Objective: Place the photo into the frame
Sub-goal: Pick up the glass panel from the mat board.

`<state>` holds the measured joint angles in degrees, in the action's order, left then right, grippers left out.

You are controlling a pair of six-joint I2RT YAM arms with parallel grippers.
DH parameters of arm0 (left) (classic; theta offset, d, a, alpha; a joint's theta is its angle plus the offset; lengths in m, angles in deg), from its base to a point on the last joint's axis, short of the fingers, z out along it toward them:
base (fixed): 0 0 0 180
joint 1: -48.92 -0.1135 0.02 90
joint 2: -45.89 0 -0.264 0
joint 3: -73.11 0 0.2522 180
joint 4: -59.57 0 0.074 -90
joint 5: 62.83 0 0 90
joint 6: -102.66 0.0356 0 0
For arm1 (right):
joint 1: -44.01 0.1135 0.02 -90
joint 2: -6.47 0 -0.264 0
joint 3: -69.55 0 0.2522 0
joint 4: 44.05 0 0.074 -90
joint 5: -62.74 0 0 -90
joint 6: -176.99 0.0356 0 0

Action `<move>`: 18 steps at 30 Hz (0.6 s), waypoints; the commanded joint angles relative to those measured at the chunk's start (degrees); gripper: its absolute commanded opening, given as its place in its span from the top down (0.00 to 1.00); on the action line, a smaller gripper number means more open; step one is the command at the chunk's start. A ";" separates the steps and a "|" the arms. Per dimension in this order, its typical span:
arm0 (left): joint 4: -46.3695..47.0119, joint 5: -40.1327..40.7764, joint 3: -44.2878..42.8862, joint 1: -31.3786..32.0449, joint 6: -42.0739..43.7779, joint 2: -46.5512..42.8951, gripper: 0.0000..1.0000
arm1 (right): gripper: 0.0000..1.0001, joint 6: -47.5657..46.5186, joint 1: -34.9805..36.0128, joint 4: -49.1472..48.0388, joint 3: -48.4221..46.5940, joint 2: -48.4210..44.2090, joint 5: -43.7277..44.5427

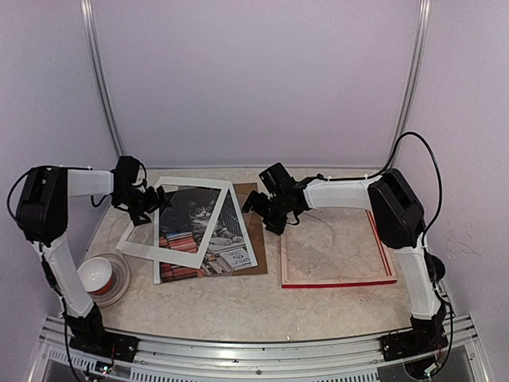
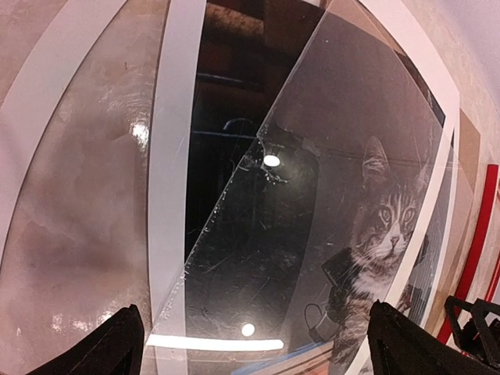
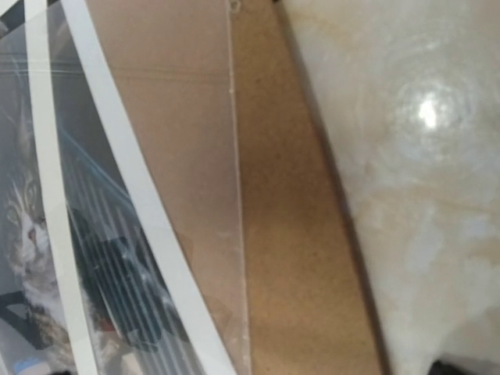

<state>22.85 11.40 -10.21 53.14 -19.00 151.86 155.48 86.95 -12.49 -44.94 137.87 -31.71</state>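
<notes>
Two grippers and the parts of a picture frame, seen from above and from each wrist:

- Left gripper (image 1: 153,204): the jaws are spread wide and nothing is held between them. It is poised over the left part of the white mat board (image 1: 215,220).
- Right gripper (image 1: 262,213): it is seen just beside the right edge of the brown backing board (image 1: 256,243). The jaws are parted and nothing is gripped. Its fingers are almost wholly outside the right wrist view.
- Photo (image 1: 208,216): the cat print is laid flat on the backing board, left of centre on the table (image 1: 215,310), between the two grippers. It is not in the frame.
- Mat board: it is laid askew over the photo, so that the cat's face is seen through its opening. Its lower left corner is carried past the photo onto the table.
- Clear sheet (image 2: 234,273): a scratched transparent pane is laid over the photo. One straight edge is seen crossing the print in the left wrist view, and one is seen over the backing board in the right wrist view.
- Frame (image 1: 338,283): it is laid flat at the right of the table, apart from the photo, with a red edge shown along its near and right sides. The tabletop is seen through its opening.
- Round white-and-red container (image 1: 99,274): it is placed at the near left, beside the left arm.
</notes>
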 commanded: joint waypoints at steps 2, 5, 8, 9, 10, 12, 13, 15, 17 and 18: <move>0.44 -1.44 1.67 0.07 0.04 1.90 0.01 | 0.00 -1.17 1.76 3.36 -0.73 1.03 -2.36; 0.92 -2.13 1.80 0.14 -0.52 1.71 0.01 | 0.00 -2.46 2.25 5.89 -0.19 -1.38 -2.15; 1.23 -2.76 2.03 0.25 -0.83 1.18 0.01 | 0.00 -3.46 3.01 6.02 4.59 -8.35 1.32; 1.34 -3.04 2.20 0.25 -0.93 1.06 0.01 | 0.00 -3.71 3.41 5.20 6.95 -11.45 2.15; 1.54 -3.29 2.47 0.25 -0.95 0.93 0.01 | 0.00 -3.98 3.91 3.83 9.24 -14.24 2.37; 1.75 -3.64 2.90 0.25 -1.20 0.58 0.01 | 0.00 -3.93 4.90 0.81 14.20 -18.92 0.33; 1.93 -3.66 3.08 0.25 -1.27 0.34 0.01 | 0.00 -3.40 5.22 -1.50 16.83 -20.57 -3.00; 2.22 -3.87 3.37 0.25 -1.46 -0.08 0.01 | 0.00 -0.65 5.70 -7.24 22.92 -23.33 -8.85; 2.26 -4.31 3.42 0.25 -1.68 -0.15 0.01 | 0.00 1.89 6.71 -11.18 27.49 -24.75 -11.76; 2.49 -4.67 3.60 0.25 -1.94 -0.28 0.01 | 0.00 2.59 7.51 -11.64 28.45 -25.00 -11.96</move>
<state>24.07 8.54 -7.57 53.14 -20.14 153.15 154.13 92.33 -16.51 -22.69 114.37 -37.15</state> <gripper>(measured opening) 0.989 0.996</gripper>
